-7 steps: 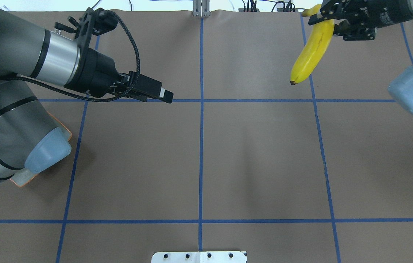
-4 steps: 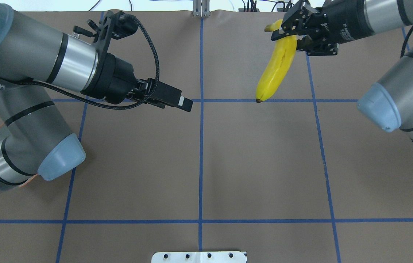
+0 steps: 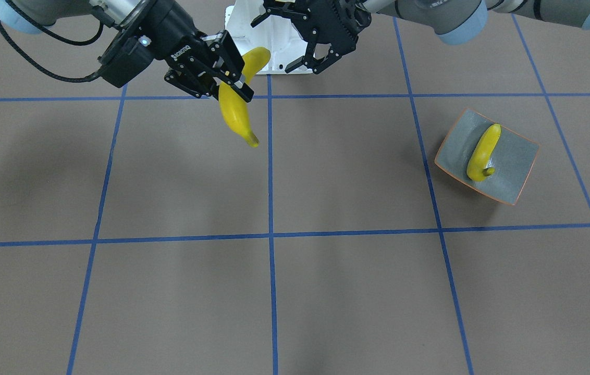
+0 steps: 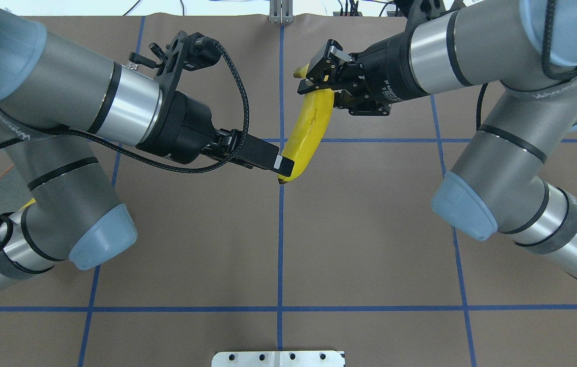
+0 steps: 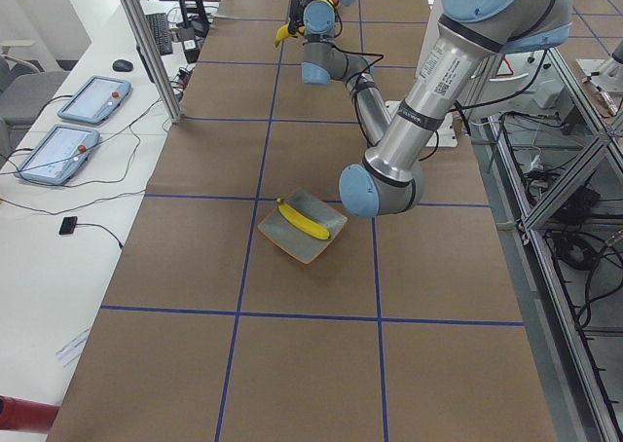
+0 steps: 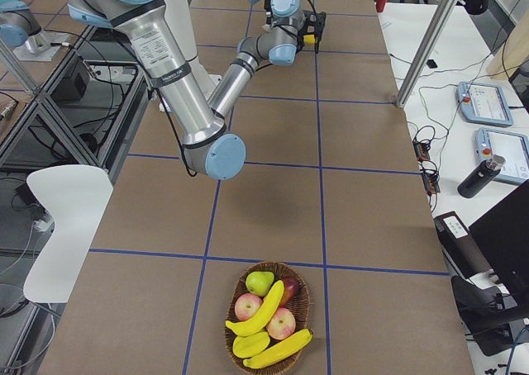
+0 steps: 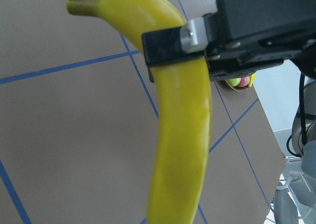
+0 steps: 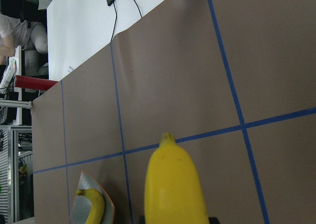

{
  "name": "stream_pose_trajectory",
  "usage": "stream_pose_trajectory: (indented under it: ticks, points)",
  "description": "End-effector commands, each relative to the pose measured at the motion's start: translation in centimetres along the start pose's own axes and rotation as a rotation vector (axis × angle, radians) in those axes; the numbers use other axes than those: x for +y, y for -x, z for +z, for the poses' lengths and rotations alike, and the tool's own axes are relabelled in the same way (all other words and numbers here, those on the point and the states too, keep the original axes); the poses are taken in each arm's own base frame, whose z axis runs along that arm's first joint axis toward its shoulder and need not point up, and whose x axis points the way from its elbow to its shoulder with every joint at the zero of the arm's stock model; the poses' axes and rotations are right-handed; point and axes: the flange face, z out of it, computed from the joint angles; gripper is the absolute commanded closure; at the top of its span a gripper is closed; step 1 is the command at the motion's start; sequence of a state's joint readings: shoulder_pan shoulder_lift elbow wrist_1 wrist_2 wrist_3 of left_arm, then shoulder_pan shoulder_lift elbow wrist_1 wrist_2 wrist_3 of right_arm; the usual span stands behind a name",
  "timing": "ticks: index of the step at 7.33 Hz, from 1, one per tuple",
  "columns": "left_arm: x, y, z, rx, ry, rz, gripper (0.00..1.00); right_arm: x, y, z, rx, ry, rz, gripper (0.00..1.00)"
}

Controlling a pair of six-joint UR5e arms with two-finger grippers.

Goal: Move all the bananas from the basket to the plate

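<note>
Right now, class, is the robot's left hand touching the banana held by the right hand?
Apart. The front-facing view shows a clear gap between the open left hand and the banana clamped in the right hand; the overhead overlap is only perspective.

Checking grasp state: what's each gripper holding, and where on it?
Right gripper clamps the banana near its stem end. Left gripper is open, holding nothing.

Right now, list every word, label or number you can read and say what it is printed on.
"ROBOTIQ": on the body of the right gripper, shut on a banana.
Lettering on the left arm and right arm: too blurred to read.
</note>
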State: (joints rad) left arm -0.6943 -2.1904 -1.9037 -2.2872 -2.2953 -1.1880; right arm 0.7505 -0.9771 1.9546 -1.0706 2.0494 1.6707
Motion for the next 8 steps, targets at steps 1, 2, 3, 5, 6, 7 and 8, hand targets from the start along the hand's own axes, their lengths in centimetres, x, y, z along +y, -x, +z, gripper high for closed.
stream_pose_trajectory:
  ticks: [1, 2, 3, 5, 6, 7, 8]
  points:
    - [0.2, -0.1, 0.1, 0.003, 0.004, 0.0, 0.0, 1.9, 0.6, 1.0, -0.001, 0.006, -0.004, 1.0]
    - [0.1, 0.0, 0.0, -0.001, -0.006, 0.0, 0.03, 2.1, 0.8, 0.9, -0.006, 0.01, -0.008, 1.0]
    - [-0.1, 0.0, 0.1, -0.009, -0.03, -0.011, 0.19, 2.4, 0.8, 0.6, -0.011, 0.014, -0.011, 1.0]
    - [-0.1, -0.2, -0.2, 0.013, -0.049, -0.012, 0.5, 2.8, 1.1, 0.1, -0.022, 0.022, -0.018, 1.0]
    - [0.0, -0.3, -0.3, 0.014, -0.049, -0.012, 0.7, 2.9, 1.2, 0.0, -0.026, 0.023, -0.02, 1.0]
    - [0.0, -0.5, -0.3, 0.02, -0.048, -0.008, 0.92, 2.9, 1.3, 0.0, -0.027, 0.024, -0.024, 1.0]
    - [0.2, -0.8, -0.6, 0.024, -0.05, -0.004, 1.0, 2.9, 1.5, 0.0, -0.03, 0.022, -0.031, 0.95]
